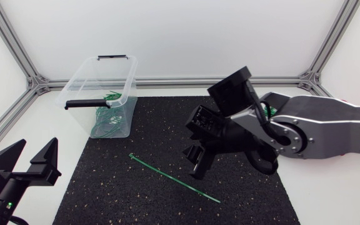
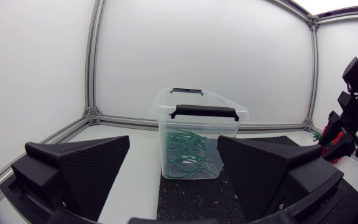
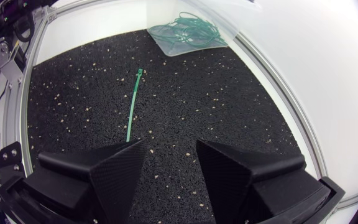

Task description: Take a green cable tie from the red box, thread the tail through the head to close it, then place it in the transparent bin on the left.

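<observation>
Green cable tie [image 1: 174, 178] lies flat and straight on the speckled black mat [image 1: 124, 200], unthreaded, well apart from the transparent bin [image 1: 99, 94]. Its head end points toward the bin and its thin tail toward the right gripper [image 1: 197, 159]. In the right wrist view the tie [image 3: 133, 106] runs ahead of that gripper [image 3: 169, 149], with the tail tip just beside one finger; whether they touch cannot be told. The fingers stand spread with nothing between them.

The bin stands at the mat's far left corner with a tangle of looped green ties [image 1: 108, 122] on its floor. The right wrist view shows only the lower part of the bin [image 3: 185, 31].

The red box is almost wholly hidden behind the right arm [image 1: 330, 128]. Only a sliver of red with some green [image 2: 329, 138] shows in the left wrist view, too small to make out.

The left gripper [image 1: 36, 153] sits off the mat's near left corner, partly cut off by the head view's edge. Its fingers are apart and hold nothing, and it faces the bin [image 2: 201, 143] in its own view [image 2: 174, 142]
</observation>
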Controlling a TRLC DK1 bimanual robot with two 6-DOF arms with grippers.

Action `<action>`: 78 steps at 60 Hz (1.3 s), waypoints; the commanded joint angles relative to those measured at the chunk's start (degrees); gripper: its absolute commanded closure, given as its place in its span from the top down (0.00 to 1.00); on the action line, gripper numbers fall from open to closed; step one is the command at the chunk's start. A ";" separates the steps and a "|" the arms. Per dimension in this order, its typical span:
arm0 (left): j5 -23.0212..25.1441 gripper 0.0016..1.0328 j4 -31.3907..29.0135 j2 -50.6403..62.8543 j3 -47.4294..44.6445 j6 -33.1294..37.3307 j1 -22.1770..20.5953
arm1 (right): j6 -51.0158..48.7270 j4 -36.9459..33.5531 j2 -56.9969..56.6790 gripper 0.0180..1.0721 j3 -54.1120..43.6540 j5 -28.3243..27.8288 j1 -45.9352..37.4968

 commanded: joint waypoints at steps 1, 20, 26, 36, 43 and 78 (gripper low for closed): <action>0.30 0.96 -1.72 -0.08 -2.13 -0.50 -0.25 | -1.90 -1.06 5.17 0.66 2.71 1.62 1.35; 0.30 0.96 -1.72 -0.08 -2.13 -0.50 -0.25 | -2.26 -10.55 20.02 0.71 16.95 1.70 4.61; 0.30 0.96 -1.81 0.01 -2.13 -0.50 -0.25 | -2.43 -13.98 24.15 0.71 22.05 1.79 5.22; 0.30 0.96 -1.81 0.01 -2.13 -0.50 -0.25 | -3.40 -19.51 29.69 0.71 29.17 2.06 6.10; 0.30 0.96 -1.81 0.01 -2.13 -0.50 -0.25 | -3.84 -23.82 32.59 0.71 33.56 2.06 6.89; 0.30 0.96 -1.81 0.27 -2.13 -0.50 -0.52 | -1.03 -29.97 40.67 0.63 40.86 1.44 8.65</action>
